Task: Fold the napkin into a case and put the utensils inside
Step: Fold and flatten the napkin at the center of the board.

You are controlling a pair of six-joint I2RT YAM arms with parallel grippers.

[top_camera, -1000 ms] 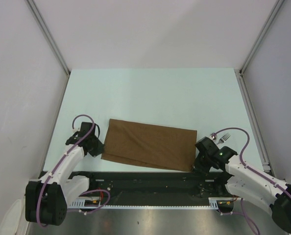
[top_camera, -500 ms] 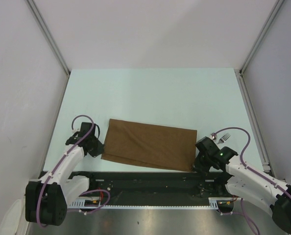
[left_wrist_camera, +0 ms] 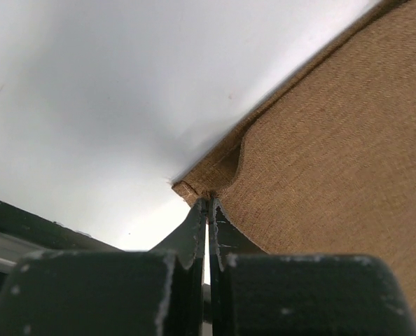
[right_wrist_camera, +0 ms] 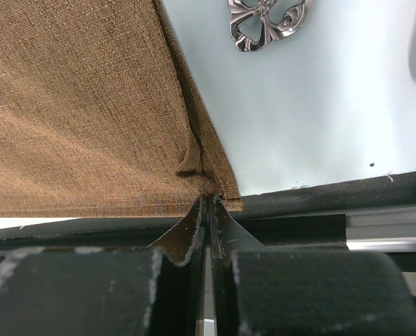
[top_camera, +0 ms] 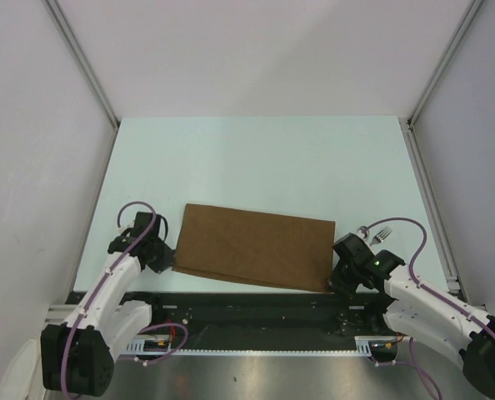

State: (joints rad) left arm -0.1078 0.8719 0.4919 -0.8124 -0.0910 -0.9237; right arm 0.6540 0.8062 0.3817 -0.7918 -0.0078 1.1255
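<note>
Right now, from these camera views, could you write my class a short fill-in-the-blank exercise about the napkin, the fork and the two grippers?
1. The napkin lying on the table is ____ in colour.
2. The left gripper and the right gripper are each shut on one ____ of the napkin.
3. In the top view, the fork lies to the ____ of the napkin.
Missing words: brown; corner; right.
</note>
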